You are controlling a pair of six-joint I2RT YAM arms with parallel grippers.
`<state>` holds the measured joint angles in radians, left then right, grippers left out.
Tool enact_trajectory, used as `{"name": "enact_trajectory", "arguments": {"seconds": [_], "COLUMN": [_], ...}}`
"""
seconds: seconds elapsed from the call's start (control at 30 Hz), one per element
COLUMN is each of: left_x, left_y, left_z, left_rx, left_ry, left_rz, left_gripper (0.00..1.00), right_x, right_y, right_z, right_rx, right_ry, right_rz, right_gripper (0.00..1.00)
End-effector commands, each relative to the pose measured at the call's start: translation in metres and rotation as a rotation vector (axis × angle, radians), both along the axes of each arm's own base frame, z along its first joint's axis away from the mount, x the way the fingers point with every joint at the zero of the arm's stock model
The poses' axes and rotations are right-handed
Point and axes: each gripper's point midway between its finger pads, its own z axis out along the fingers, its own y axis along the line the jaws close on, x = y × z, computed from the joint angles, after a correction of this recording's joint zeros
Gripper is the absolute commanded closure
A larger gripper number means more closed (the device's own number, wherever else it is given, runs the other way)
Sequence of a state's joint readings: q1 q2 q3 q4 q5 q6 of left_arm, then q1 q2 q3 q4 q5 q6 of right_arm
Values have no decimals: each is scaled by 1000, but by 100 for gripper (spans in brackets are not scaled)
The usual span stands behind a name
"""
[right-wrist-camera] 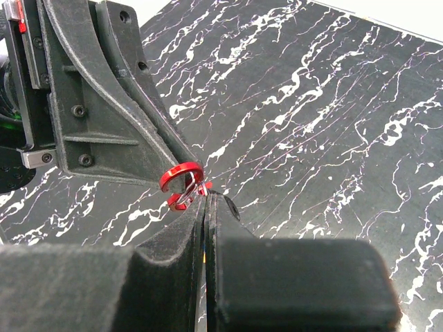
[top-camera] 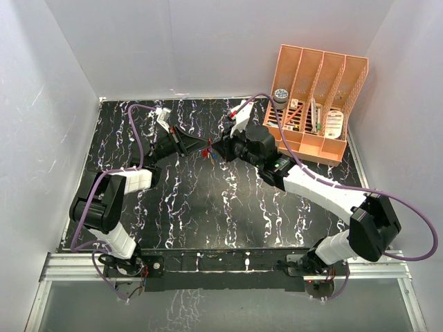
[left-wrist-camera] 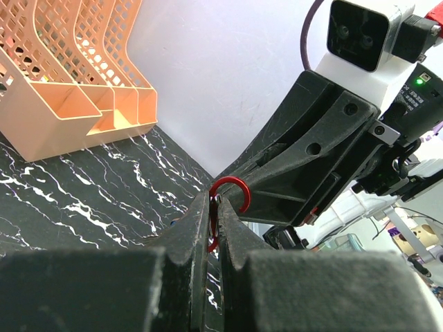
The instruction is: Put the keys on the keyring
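Note:
The red keyring (top-camera: 208, 150) hangs above the black marbled table (top-camera: 208, 207) between my two grippers. My left gripper (top-camera: 201, 146) is shut on it. In the left wrist view its open hook end (left-wrist-camera: 232, 188) sticks out past the left gripper (left-wrist-camera: 213, 202). My right gripper (top-camera: 220, 149) meets it tip to tip, jaws shut on a thin key edge with a dark rounded part (right-wrist-camera: 229, 207) at the tip. The right wrist view shows the keyring (right-wrist-camera: 181, 181) just ahead of the right gripper (right-wrist-camera: 206, 200). A small blue piece (top-camera: 217, 158) hangs under the meeting point. A thin pale piece hangs there too.
An orange slotted file rack (top-camera: 315, 104) stands at the back right, close behind the right arm; it also shows in the left wrist view (left-wrist-camera: 69, 83). White walls enclose the table on the left, back and right.

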<state>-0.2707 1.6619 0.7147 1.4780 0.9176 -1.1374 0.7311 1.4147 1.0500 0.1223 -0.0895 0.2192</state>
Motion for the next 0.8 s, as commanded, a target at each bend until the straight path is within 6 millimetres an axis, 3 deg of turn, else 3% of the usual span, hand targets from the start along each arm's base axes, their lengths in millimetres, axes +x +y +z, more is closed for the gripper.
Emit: {"name": "enact_trajectory", "arguments": {"seconds": [0.0,0.57,0.77], "left_x": [-27,-28,-28], "left_y": [4,5,5], "left_z": [62,66,65], "left_rx": [-93,-96,-96], "left_ry": [-364,-374,-372], "left_rz": [-16,-16,-14], "left_gripper": [100,100,100], "right_x": [9,12,15], "right_y": [4,4,0], "right_z": [36,28,30], "right_rx": [63,45,48], "right_ry": [-61,-38,-39], "right_rz": [-16,-29,-51], "right_gripper": [100,100,91]}}
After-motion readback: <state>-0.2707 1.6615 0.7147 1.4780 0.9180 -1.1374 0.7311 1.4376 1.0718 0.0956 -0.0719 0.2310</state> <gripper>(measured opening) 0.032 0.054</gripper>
